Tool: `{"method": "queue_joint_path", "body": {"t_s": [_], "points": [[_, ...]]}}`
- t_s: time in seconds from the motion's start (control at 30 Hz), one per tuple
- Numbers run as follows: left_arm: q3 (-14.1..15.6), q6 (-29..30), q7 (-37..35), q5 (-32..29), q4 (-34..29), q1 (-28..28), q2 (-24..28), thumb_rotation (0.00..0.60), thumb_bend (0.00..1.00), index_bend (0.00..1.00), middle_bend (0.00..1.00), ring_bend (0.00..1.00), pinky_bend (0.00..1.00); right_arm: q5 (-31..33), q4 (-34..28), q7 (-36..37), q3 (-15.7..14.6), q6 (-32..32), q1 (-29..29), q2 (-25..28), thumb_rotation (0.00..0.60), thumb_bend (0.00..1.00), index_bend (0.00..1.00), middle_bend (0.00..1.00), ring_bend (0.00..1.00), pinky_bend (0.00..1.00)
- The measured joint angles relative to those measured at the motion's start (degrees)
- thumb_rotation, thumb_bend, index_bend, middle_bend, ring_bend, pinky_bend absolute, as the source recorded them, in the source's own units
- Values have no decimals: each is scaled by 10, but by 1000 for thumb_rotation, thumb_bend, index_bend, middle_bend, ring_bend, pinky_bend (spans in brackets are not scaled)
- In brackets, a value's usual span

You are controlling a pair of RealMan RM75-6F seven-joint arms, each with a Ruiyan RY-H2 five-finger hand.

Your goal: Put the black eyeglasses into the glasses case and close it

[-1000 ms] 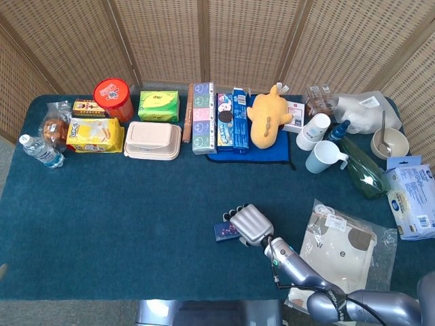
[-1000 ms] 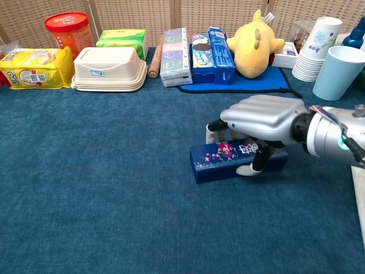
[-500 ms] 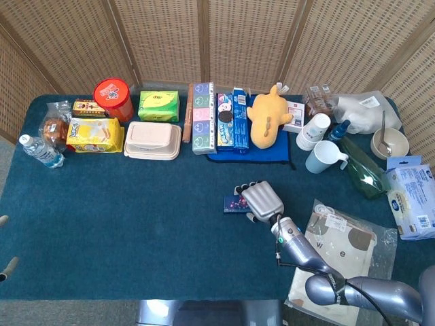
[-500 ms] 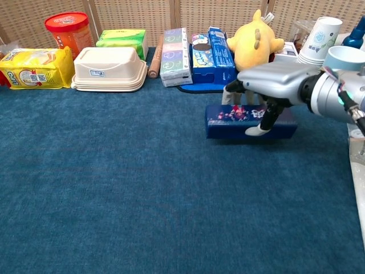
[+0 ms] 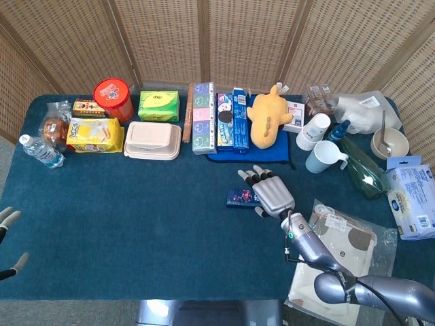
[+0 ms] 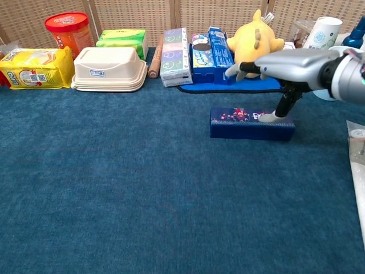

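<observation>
Right hand (image 6: 285, 65) fingers spread, holding nothing, thumb tip touching closed blue glasses case (image 6: 251, 123) on tabletop (image 6: 114, 188).

The dark blue rectangular glasses case (image 6: 252, 124) with a small pink and white floral print on its lid lay flat and closed on the blue cloth, its long side running left to right. It sat just in front of the yellow plush, right of centre. In the head view the case (image 5: 240, 197) was half hidden. The black eyeglasses did not show.
</observation>
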Motion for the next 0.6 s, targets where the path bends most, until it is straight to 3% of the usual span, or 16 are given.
{"method": "queue_joint_path", "body": {"t_s": [0.3,0.6], "points": [[-4,-12,29,-15,-32,-6,6,600,308,44,4,0,0,-63,-54,18,-25,77,-44,42,600,248,18,141,53,182],[-2,-26,77,-32,-73,-7,3,600,309,57,15,0,0,-180,-94,28,-91,227,-145,70,600,253,146,184,87,179]]}}
